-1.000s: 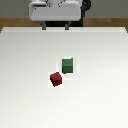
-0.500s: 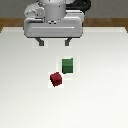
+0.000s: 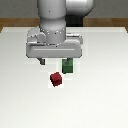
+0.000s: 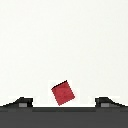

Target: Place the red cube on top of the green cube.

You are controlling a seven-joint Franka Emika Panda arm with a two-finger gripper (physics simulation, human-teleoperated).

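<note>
In the exterior view, the gripper hangs with its fingers spread wide, holding nothing. The red cube sits near the middle of the white counter. The green cube is just beside it, toward the far edge.

In the wrist view, the red cube lies turned at an angle on the counter, between the two fingertips.

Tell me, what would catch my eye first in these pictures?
The big grey gripper dominates, hanging over the white table with its jaws spread. Just below it in the exterior view lies the small red cube, turned at an angle and not held. The green cube sits close by, towards the exterior view's right, partly hidden behind the gripper.
</note>
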